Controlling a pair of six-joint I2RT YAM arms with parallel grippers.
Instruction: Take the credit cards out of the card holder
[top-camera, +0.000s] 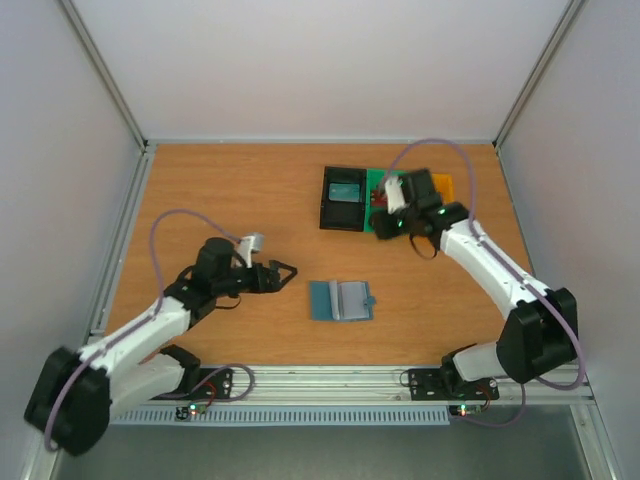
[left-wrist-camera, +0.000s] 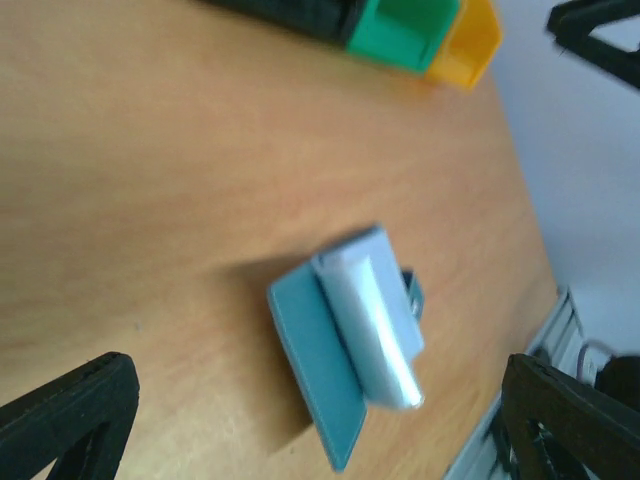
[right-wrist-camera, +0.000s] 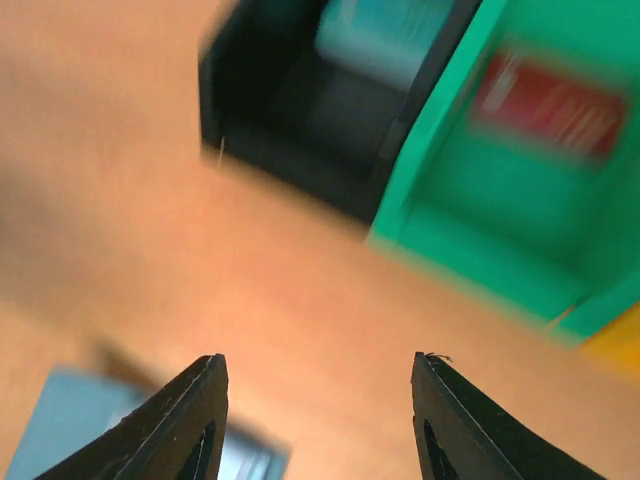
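Looked down on a wood-grain counter (top-camera: 230, 190) boxed in by pale walls (top-camera: 320, 60) on three sides, with a metal rail (top-camera: 330, 378) along the near edge. Saw the left arm (top-camera: 150, 325) stretched low from the near left corner toward the middle, and the right arm (top-camera: 490, 265) reaching from the near right toward the far right.

Counted three bins side by side at the far right: a black bin (top-camera: 343, 222), a green bin (top-camera: 375, 183) touching it, and a yellow bin (top-camera: 446, 185) beyond that.

Found the card holder (top-camera: 341, 300) lying open on the counter near the front middle, between the two arms and well apart from the bins. Made out, from the left wrist, a darker blue-grey cover (left-wrist-camera: 315, 370) flat on the wood and a lighter blue pocket leaf (left-wrist-camera: 375, 320) raised from the fold. Could not tell of any cards in those pockets.

Spotted one red credit card (right-wrist-camera: 550, 105) with pale print inside the green bin, blurred in the right wrist view. Noticed a teal-blue shape (right-wrist-camera: 385, 35) in the black bin, too blurred to name.

Found the left gripper (top-camera: 290, 274) just left of the card holder, not touching it, fingers spread wide with nothing between. Found the right gripper (right-wrist-camera: 318, 362) hovering by the near edge of the green bin, fingers about half open and empty.
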